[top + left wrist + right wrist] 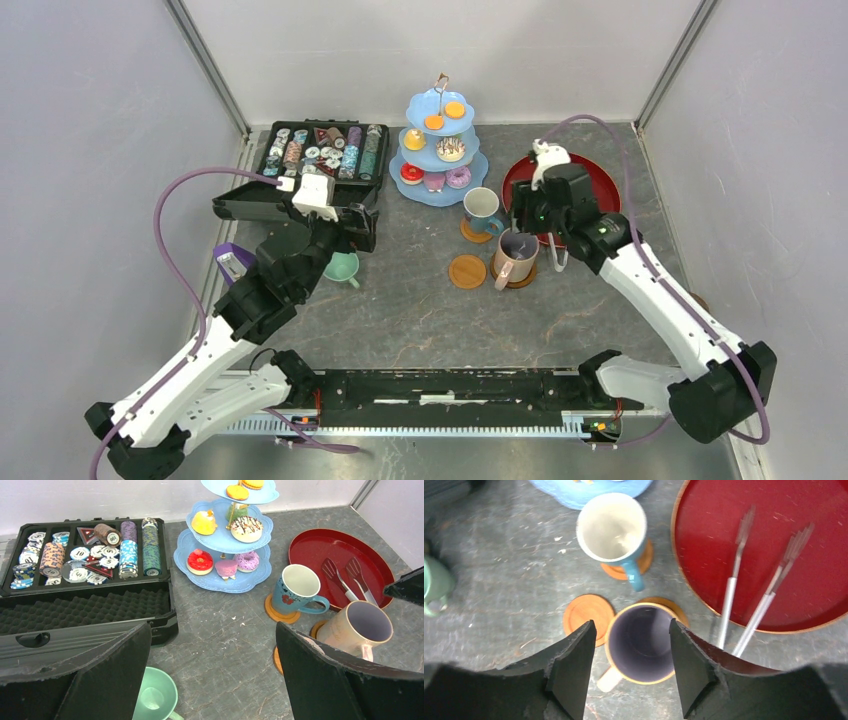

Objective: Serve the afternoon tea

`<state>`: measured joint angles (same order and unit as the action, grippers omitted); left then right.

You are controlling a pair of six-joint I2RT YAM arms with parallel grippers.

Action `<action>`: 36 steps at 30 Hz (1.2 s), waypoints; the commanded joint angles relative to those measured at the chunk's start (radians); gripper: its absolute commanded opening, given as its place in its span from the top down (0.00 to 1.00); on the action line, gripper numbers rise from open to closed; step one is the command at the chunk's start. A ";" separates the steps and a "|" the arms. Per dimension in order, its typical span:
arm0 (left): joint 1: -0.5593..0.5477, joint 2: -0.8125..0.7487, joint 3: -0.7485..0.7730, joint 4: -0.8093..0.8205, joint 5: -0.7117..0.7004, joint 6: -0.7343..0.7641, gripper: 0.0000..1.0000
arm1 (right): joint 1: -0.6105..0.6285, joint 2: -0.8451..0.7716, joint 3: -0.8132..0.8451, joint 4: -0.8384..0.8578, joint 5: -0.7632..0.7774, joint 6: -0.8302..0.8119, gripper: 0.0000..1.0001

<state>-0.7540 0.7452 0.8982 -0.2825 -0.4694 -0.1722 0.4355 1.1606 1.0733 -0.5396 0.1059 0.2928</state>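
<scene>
currently the right gripper (630,630) hangs over the tall pink-purple mug (639,640) with its jaws parted. Both fingers are still well above the rim, and neither touches it. it has no hold on anything. the mug stands upright on a round brown coaster (669,605), its pale handle turned toward the arm bases.

just left of it lies a bare coaster (588,616), flat on the grey table (499,545). beyond that stands the white-and-blue mug (611,527), upright on its own coaster (644,562), handle toward the tall mug. to the right is the red tray (774,530), where metal tongs (730,595) lie with their handle ends over the near rim.

behind the mugs stands the pale-blue three-tier stand (215,582), with small colourful pastries (200,561) on every tier.

further left, the left gripper (214,630) is spread wide and holds nothing. it hovers above the table, with the mint green mug (157,697) upright just beneath its left finger. beside it sits the open black case (90,610), its tray filled with stacks of round chips (128,555) and its foam-lined lid lying toward the arm.
</scene>
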 commanded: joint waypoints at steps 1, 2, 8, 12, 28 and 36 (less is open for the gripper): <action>0.002 -0.020 0.019 0.025 -0.020 -0.004 0.00 | 0.157 0.040 0.059 0.010 0.010 -0.026 0.36; 0.003 -0.022 0.018 0.025 -0.022 -0.004 0.00 | 0.197 0.061 0.068 0.016 0.029 -0.029 0.36; 0.002 -0.035 0.009 0.028 -0.047 -0.001 0.00 | 0.326 0.220 0.069 0.078 0.054 -0.003 0.46; 0.002 -0.042 0.004 0.029 -0.058 -0.001 0.00 | 0.344 0.286 -0.023 0.192 0.013 0.019 0.55; 0.002 -0.030 0.005 0.040 -0.057 0.005 0.00 | 0.416 0.528 -0.104 0.287 0.218 -0.006 0.87; 0.002 -0.017 0.003 0.042 -0.061 0.008 0.00 | 0.431 0.629 -0.088 0.406 0.277 0.020 0.94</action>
<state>-0.7540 0.7227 0.8982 -0.2813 -0.5072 -0.1722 0.8600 1.7359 0.9802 -0.2325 0.3229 0.2916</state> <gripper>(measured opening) 0.997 0.072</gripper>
